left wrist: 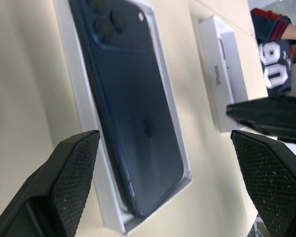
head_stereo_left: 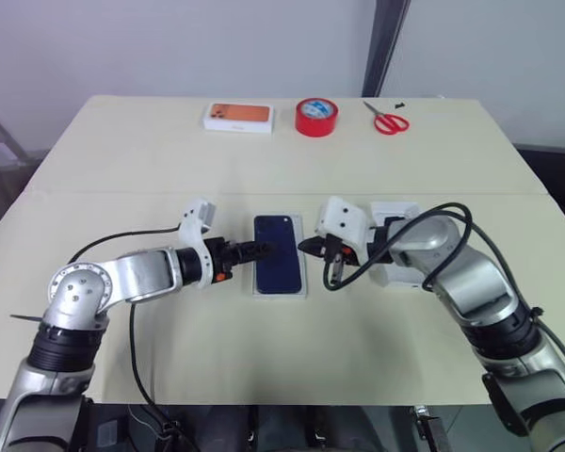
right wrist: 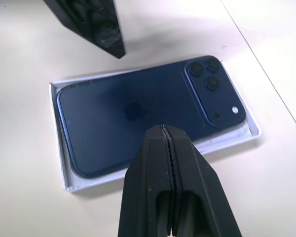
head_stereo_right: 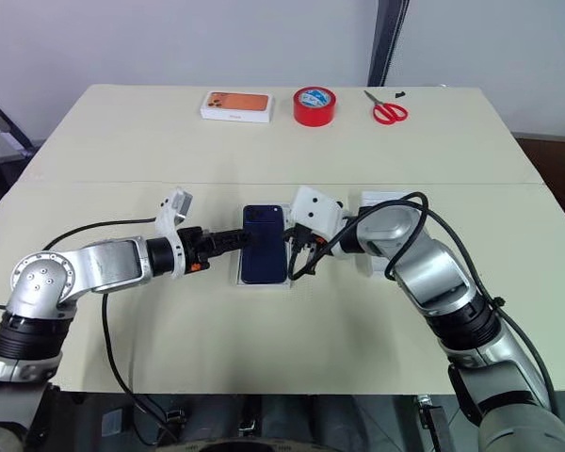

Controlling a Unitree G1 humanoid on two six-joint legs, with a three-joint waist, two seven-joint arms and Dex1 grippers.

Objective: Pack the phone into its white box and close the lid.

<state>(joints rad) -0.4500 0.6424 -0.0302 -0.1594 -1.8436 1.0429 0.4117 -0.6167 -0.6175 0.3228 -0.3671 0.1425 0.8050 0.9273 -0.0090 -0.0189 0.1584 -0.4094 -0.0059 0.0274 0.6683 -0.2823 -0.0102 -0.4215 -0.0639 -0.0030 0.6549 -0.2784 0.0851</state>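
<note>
The dark navy phone (head_stereo_left: 279, 254) lies back up, camera block showing, inside the shallow white box (right wrist: 64, 168) at the table's middle. My left gripper (head_stereo_left: 264, 250) hovers at the phone's left edge, open, its two fingers (left wrist: 74, 182) spread wide with nothing between them. From the other side, my right gripper (head_stereo_left: 308, 247) is shut and empty, its tip just over the phone's right edge (right wrist: 138, 113). The lid (head_stereo_left: 395, 209) sits on the table to the right of the box, partly hidden behind my right arm, and the left wrist view shows its side wall (left wrist: 222, 74).
Along the table's far edge stand a closed white box with an orange top (head_stereo_left: 237, 116), a red tape roll (head_stereo_left: 316, 117) and red scissors (head_stereo_left: 388, 121). Black cables hang from both wrists. Bare tabletop (head_stereo_left: 282, 348) stretches in front of the box.
</note>
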